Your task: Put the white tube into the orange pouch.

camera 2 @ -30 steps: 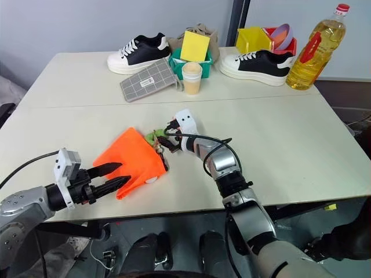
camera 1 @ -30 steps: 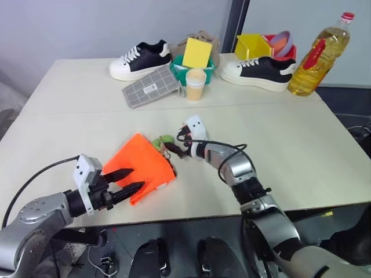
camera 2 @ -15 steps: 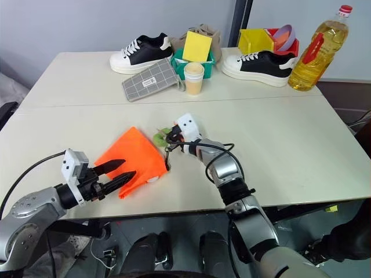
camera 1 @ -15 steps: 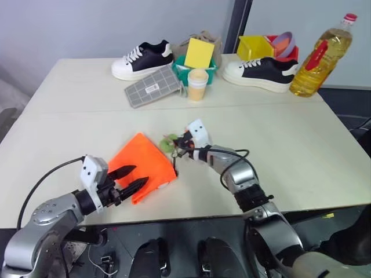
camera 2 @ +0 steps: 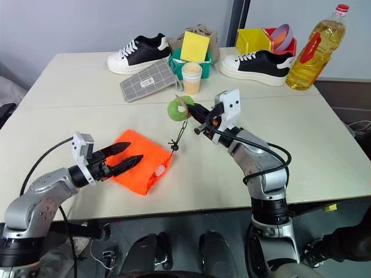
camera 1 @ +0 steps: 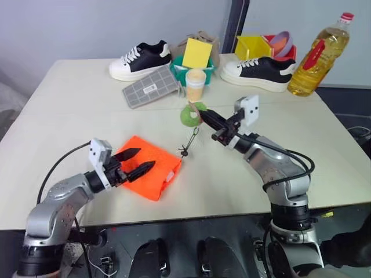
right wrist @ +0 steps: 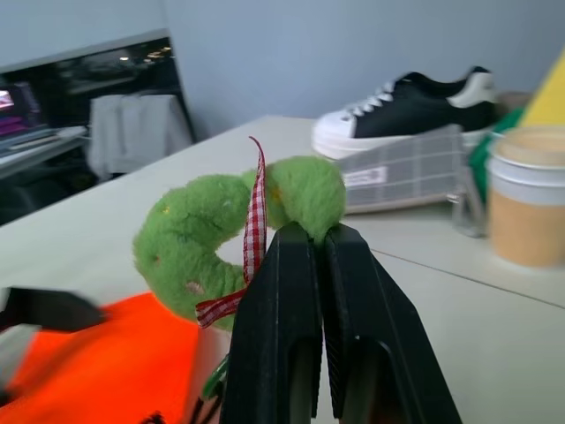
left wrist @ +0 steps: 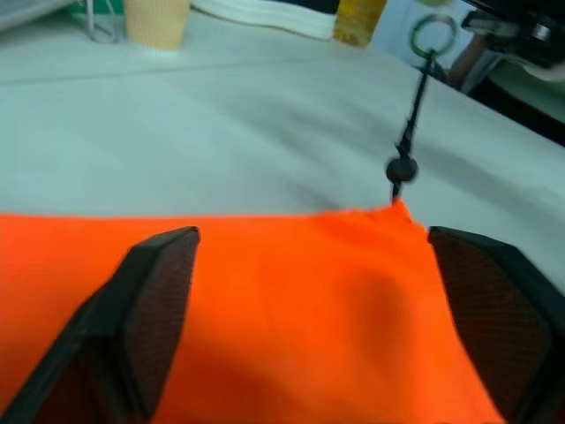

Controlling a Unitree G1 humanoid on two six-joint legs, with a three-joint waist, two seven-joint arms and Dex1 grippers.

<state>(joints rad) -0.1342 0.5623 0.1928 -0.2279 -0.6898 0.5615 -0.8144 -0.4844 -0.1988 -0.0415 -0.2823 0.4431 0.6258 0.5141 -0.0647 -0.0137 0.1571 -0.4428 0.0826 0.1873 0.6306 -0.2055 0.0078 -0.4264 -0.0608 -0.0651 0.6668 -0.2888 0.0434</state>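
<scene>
Two tools | right tool (camera 2: pixel 192 110) clamped on green tag (camera 2: pixel 177 108), lifting black cord (camera 2: pixel 181 134) | left tool (camera 2: pixel 128 155) spread apart over orange pouch (camera 2: pixel 139 168) on surface (camera 2: pixel 301 145) | pouch looks soft, light, floppy; best pinched at mouth hem | white tube's end shows at pouch mouth

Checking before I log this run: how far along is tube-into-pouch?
Late. Done: right gripper is shut on the green tag, lifted, cord taut to the orange pouch. In hand: open left gripper over the pouch's other end. Left: drawing the pouch's cord shut. White tube's end visible at the pouch's mouth.
</scene>
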